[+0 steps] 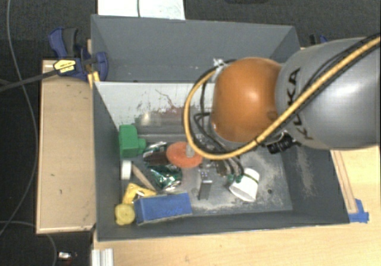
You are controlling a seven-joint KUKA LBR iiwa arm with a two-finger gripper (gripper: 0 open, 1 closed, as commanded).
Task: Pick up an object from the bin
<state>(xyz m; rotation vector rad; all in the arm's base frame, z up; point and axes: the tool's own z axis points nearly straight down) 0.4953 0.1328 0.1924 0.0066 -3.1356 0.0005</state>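
1. Where the bin (107, 157) has its left wall, a green block (128, 140) lies against it, at the far end of a heap of small things.
2. Below the green block there is a small white cylinder (126, 169), then a yellow piece (125, 213) in the near left corner.
3. Just beside the yellow piece lies a blue sponge-like block (162, 207), flat along the near wall.
4. Above the blue block there is a shiny dark green wrapper (164, 177), crumpled, and a darker thing behind it that I cannot name.
5. An orange disc (178, 156) lies at the right edge of the heap, touching the wrapper's side.
6. The gripper (205, 184) stands low over the grey floor, just to the right of and nearer than the orange disc, which is the thing closest to it. Nothing is seen in its grip, and I cannot tell whether it is open or closed.
7. The orange cover (244, 101) on the wrist and its cables hide the upper part of the gripper and the floor behind it.
8. A white cup (245, 185) lies on its side just right of the gripper, apart from the heap.
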